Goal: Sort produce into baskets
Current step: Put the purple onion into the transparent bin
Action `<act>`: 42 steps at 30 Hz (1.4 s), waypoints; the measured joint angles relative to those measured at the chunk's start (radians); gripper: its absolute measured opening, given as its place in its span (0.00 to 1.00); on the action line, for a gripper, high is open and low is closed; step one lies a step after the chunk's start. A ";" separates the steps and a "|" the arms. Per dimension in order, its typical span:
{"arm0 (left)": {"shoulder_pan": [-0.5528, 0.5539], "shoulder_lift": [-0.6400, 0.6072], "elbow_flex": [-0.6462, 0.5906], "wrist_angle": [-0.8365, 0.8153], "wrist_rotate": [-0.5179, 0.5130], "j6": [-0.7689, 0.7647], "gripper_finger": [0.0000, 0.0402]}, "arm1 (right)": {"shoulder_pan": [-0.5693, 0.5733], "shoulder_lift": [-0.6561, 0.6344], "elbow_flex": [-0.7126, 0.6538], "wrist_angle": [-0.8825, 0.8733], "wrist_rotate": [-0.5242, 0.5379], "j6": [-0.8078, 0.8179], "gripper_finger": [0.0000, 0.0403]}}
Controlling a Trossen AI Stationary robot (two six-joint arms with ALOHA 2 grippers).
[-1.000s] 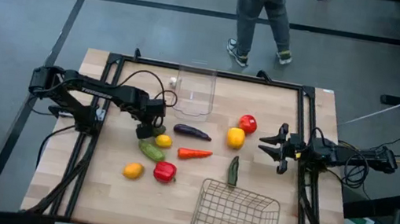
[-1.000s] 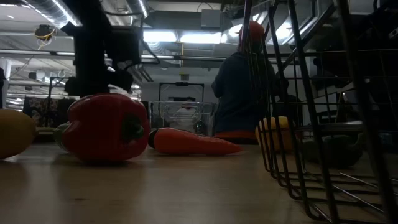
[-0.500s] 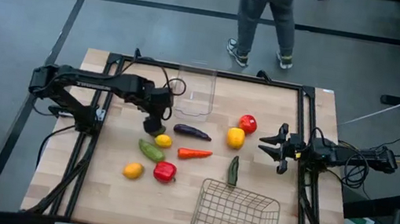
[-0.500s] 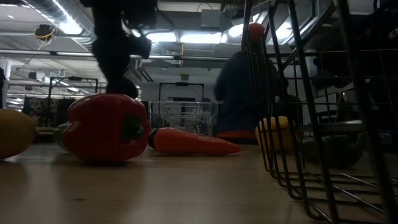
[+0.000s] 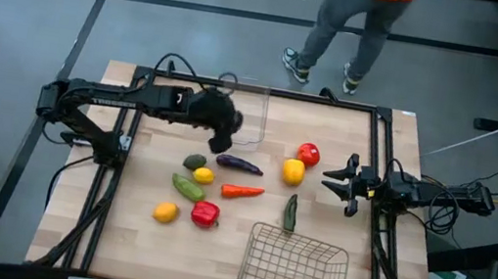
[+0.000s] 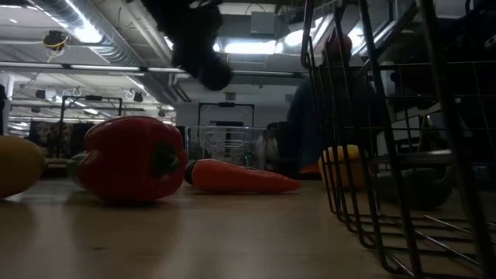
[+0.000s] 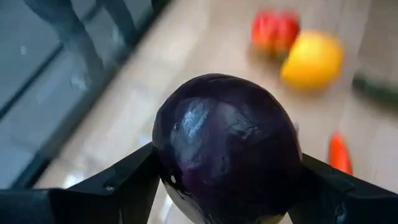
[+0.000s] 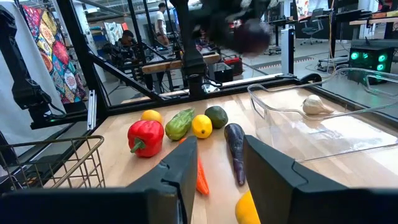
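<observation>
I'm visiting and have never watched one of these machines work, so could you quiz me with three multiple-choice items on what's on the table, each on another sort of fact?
1. Where is the white piece?
A. just outside the clear bin
B. in the wire basket
C. beside the carrot

2. What colour is the piece in the left tool?
A. orange
B. dark purple
C. white

3. How is the wire basket?
A. tipped over
B. heaped full
C. upright, nothing in it

Answers:
1 A: the white piece lies just outside the clear bin.
2 B: the left tool grips a dark purple piece between its fingers.
3 C: from above, the wire basket stands upright with only bare table showing through its mesh.
</observation>
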State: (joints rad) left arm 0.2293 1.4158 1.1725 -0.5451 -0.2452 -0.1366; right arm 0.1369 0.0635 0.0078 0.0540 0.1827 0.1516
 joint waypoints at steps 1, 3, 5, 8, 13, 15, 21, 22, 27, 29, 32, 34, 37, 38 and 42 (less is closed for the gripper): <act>0.010 0.000 0.000 0.050 -0.001 0.005 0.70 | 0.000 0.000 0.000 0.000 0.000 0.000 0.31; 0.034 0.000 0.000 0.153 -0.001 0.010 0.70 | 0.000 0.000 0.000 0.000 0.000 0.000 0.31; 0.060 0.010 0.000 0.262 -0.003 0.010 0.70 | 0.000 0.000 0.000 0.000 0.000 0.000 0.31; 0.101 0.037 0.000 0.396 -0.002 0.014 0.70 | 0.000 0.000 0.000 0.000 0.000 0.000 0.31; 0.171 0.121 0.001 0.557 -0.003 0.015 0.70 | 0.000 0.000 0.000 0.000 0.000 0.000 0.31; 0.198 0.159 0.001 0.556 -0.002 -0.008 0.70 | 0.000 0.000 0.000 0.000 0.000 0.000 0.31; 0.259 0.278 0.001 0.533 -0.001 -0.110 0.70 | 0.000 0.000 0.000 0.000 0.000 0.000 0.31; 0.266 0.297 0.000 0.524 -0.001 -0.122 0.70 | 0.000 0.000 0.000 0.000 0.000 0.000 0.31; 0.287 0.369 0.000 0.463 -0.001 -0.202 0.70 | 0.000 0.000 0.000 0.000 0.000 0.000 0.31; 0.289 0.389 0.000 0.446 0.000 -0.231 0.70 | 0.000 0.000 0.000 0.000 0.000 0.000 0.31; 0.290 0.413 0.000 0.436 0.000 -0.259 0.70 | 0.000 0.000 0.000 0.000 0.000 0.000 0.31; 0.290 0.425 0.000 0.417 0.000 -0.271 0.70 | 0.000 0.000 0.000 0.000 0.000 0.000 0.31; 0.290 0.439 0.000 0.413 0.000 -0.275 0.70 | 0.000 0.000 0.000 0.000 0.000 0.000 0.31; 0.290 0.444 0.000 0.414 0.000 -0.272 0.70 | 0.000 0.000 0.000 0.000 0.000 0.000 0.31; 0.290 0.446 0.000 0.395 0.000 -0.254 0.70 | 0.000 0.000 0.000 0.000 0.000 0.000 0.31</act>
State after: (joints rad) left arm 0.5198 1.8618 1.1721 -0.1502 -0.2455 -0.3908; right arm 0.1369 0.0631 0.0078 0.0536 0.1827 0.1514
